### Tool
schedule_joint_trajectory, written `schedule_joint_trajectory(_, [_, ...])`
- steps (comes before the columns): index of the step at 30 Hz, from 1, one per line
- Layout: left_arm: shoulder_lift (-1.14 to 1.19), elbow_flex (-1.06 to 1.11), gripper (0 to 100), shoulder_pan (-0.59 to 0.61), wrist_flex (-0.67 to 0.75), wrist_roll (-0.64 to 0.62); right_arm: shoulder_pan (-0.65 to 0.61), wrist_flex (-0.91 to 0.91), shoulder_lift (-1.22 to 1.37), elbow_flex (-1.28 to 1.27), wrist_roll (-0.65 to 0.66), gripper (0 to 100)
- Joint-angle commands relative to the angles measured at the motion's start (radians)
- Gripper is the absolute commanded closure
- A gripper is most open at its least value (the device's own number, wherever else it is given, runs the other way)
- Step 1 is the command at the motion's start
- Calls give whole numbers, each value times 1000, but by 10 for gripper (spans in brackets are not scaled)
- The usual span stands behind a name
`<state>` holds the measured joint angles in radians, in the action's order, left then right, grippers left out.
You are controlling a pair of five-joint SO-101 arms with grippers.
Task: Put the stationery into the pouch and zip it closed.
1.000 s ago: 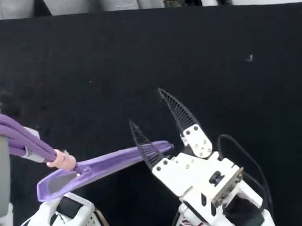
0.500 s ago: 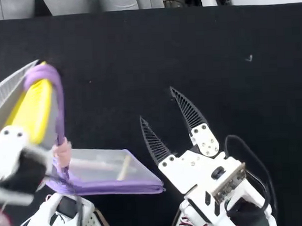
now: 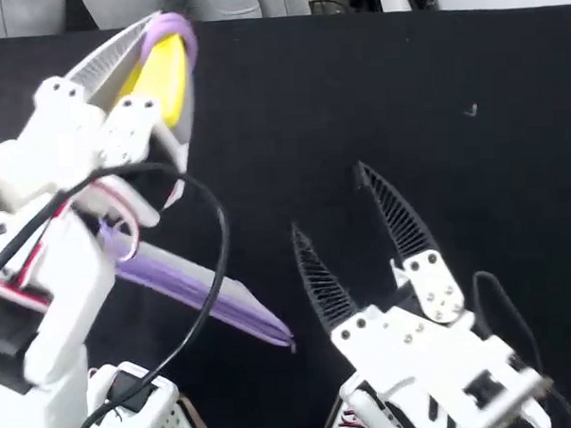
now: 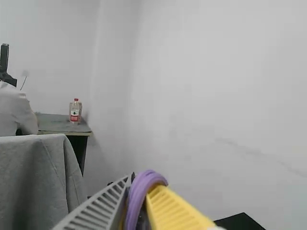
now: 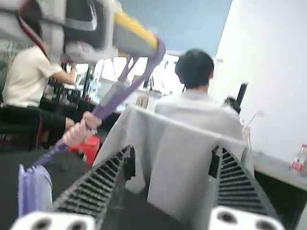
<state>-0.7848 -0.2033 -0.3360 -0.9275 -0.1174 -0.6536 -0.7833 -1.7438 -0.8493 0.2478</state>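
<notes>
The pouch [image 3: 206, 295] hangs off the table, seen edge-on as a purple band; what is inside it cannot be made out. Its purple strap [image 3: 170, 29] loops around the tip of my left gripper [image 3: 155, 51], which is raised high at the back left and shut on the strap. In the left wrist view the strap [image 4: 143, 185] sits between the grey and yellow fingers of the left gripper [image 4: 139, 194]. My right gripper [image 3: 327, 198] stands open to the right of the pouch, apart from it. The right wrist view shows its right gripper [image 5: 172, 153] open, with the pouch [image 5: 32, 186], a pink zipper pull [image 5: 79, 130] and the strap [image 5: 129, 81] beyond.
The black table [image 3: 403, 86] stretches wide to the back and right. A black cable [image 3: 216, 245] from the left arm hangs in front of the pouch. A grey cloth-covered chair back [image 5: 182, 143] stands behind the table.
The left arm has swung up from low at the left to high at the back, lifting the pouch by its strap. The right gripper has drifted right, still open.
</notes>
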Motion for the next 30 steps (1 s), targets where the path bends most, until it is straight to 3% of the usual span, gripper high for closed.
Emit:
schedule_joint_trajectory(1, [-5,7,971,-62,81,-3,6,124,16,13,9,740])
schedule_joint_trajectory(7, [-5,-12,971,-225,106,75,11,224,8,-137,-71,740])
schedule_joint_trajectory(16, [-14,7,971,-255,35,14,92,614,16,-254,-107,740])
schedule_joint_trajectory(30, [35,18,971,-403,71,18,150,713,15,-320,-361,740])
